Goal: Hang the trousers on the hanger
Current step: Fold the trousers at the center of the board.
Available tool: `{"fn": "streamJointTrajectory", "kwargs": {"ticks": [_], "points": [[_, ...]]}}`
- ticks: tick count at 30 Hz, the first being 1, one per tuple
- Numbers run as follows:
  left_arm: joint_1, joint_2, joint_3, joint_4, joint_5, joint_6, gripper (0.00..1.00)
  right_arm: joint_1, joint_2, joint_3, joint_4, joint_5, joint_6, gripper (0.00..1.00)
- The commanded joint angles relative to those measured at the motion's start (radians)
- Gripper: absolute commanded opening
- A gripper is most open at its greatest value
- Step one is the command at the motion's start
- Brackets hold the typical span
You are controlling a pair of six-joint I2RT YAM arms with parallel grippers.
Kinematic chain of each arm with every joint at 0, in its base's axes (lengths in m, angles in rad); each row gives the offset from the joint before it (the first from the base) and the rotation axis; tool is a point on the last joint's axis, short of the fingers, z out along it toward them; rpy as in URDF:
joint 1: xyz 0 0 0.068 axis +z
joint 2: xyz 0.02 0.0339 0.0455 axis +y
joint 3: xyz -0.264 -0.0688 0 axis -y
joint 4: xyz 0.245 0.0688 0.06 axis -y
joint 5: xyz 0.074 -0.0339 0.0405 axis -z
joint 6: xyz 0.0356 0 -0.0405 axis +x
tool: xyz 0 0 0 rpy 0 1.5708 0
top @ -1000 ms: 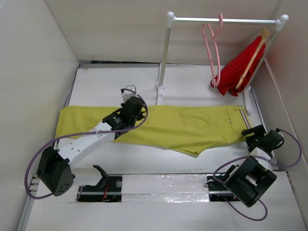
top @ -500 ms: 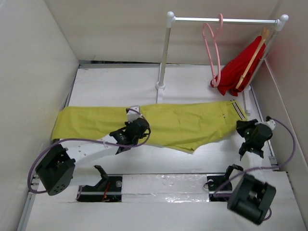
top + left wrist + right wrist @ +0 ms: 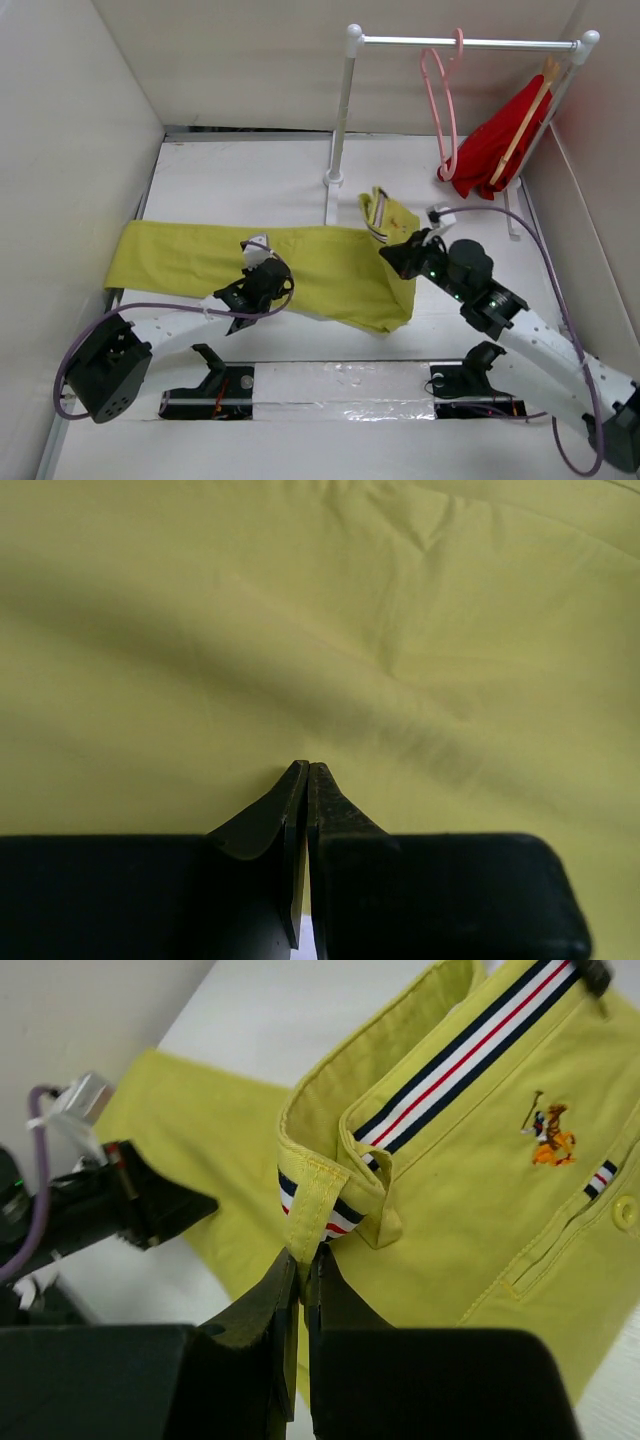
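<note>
The right gripper point(image 3: 390, 256) has swung from the right edge to centre frame, jaws clenched on the waistband of the trousers point(image 3: 180, 255) and folding it over. The left gripper point(image 3: 262, 282), jaws closed, presses on the leg at lower left. The pink hanger point(image 3: 441, 110) hangs untouched at upper right, so the hanging itself is all still to do.

A white flat table top point(image 3: 240, 180) fills the floor of an enclosure with plain off-white walls point(image 3: 60, 150) on the left, back and right. Toward the back right stands a clothes rail: a thin silver metal bar point(image 3: 500, 44) carried between two white posts with rounded caps. The left white post point(image 3: 341, 110) rises upright from a small base on the table. At the bar's right end hangs a tan wooden hanger point(image 3: 527, 120), tilted, bearing a crumpled red garment point(image 3: 488, 152) that droops close to the right wall. Along the near edge runs a glossy, wrinkled pale strip point(image 3: 340, 385).
</note>
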Motion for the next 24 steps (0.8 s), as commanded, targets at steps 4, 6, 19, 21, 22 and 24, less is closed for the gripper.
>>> {"fn": "streamJointTrajectory", "kwargs": {"ticks": [4,6,19,21,22,24], "points": [[0.002,-0.051,-0.035,0.085,0.092,-0.039,0.00,0.228,0.183,0.340,-0.008,0.261,-0.078,0.00],[-0.016,-0.063,-0.055,0.113,0.109,-0.052,0.00,0.228,0.190,0.395,0.022,0.247,-0.094,0.00],[-0.216,0.250,-0.008,0.295,0.141,-0.142,0.00,-0.005,0.185,0.914,-0.206,0.103,-0.175,0.00],[-0.266,0.352,0.101,0.289,0.126,-0.135,0.00,-0.039,0.182,0.946,-0.209,0.046,-0.167,0.00],[-0.282,0.386,0.142,0.291,0.127,-0.127,0.00,-0.048,0.179,0.953,-0.211,0.037,-0.164,0.00],[-0.311,0.503,0.281,0.308,0.132,-0.105,0.00,-0.060,0.179,0.972,-0.228,0.014,-0.161,0.00]]}}
